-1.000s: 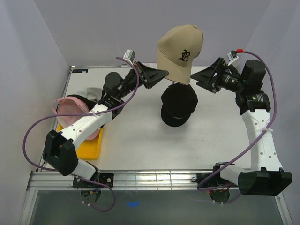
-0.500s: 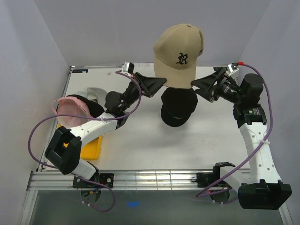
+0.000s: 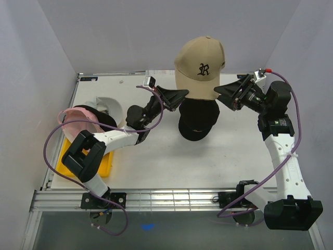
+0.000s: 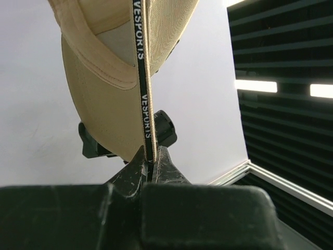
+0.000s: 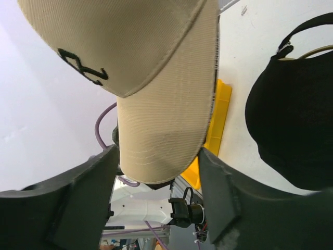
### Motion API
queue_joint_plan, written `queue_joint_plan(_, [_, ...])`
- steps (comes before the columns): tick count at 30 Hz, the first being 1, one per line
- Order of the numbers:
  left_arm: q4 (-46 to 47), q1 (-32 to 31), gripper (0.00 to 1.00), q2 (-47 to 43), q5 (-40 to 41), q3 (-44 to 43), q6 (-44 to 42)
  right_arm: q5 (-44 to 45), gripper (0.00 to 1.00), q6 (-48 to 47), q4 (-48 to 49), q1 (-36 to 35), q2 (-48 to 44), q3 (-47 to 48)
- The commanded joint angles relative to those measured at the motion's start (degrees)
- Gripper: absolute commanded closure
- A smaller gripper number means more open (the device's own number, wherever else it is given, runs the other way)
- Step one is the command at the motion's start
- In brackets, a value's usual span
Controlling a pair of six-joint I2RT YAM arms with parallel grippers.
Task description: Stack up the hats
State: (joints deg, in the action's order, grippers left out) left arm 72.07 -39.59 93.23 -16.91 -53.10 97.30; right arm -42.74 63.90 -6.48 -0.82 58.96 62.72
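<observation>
The tan fabric baseball cap [image 3: 200, 67] has turned its logo upright and edged down, held above the black fabric cap [image 3: 197, 119]. The left gripper [image 3: 181, 94] pinches its rim. The right gripper [image 3: 218, 90], fingers spread, straddles its brim.

Upper cap [image 3: 200, 67] hangs above lower cap [image 3: 197, 122] on table [image 3: 171, 161]; tray [image 3: 104, 165] lies far left.

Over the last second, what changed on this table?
The tan cap, pinched by the left gripper with its brim at the right gripper, turned from tilted to nearly level over the black cap. The left arm stretched farther toward the middle. The black cap and the pink cap stayed put.
</observation>
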Motion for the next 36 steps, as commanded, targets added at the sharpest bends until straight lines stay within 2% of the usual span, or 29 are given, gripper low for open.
queue_joint_plan(1, [4.74, -0.22, 1.0, -0.68, 0.56, 0.63, 1.4, 0.38, 0.36, 0.09, 2.35, 0.12, 0.72, 1.79])
queue_joint_plan(7, [3.43, -0.22, 1.0, 0.2, -1.9, 1.77, 1.84, 0.82, 0.55, -4.12, -0.37, 0.12, 0.98, 0.83])
queue_joint_plan(14, [-0.35, -0.83, 1.0, 0.02, -5.15, 4.85, 3.34, 2.75, 0.66, -7.12, -3.54, 0.12, 0.02, 0.12])
queue_joint_plan(25, [-9.66, -3.73, 1.0, 0.64, -9.37, 4.85, -0.61, 4.86, 0.66, -11.24, -7.49, 0.12, -3.23, -0.14])
queue_joint_plan(36, [-9.93, -6.55, 1.0, 2.04, -7.7, 7.49, -1.67, 5.12, 0.66, -14.41, -9.25, 0.12, -5.52, -5.32])
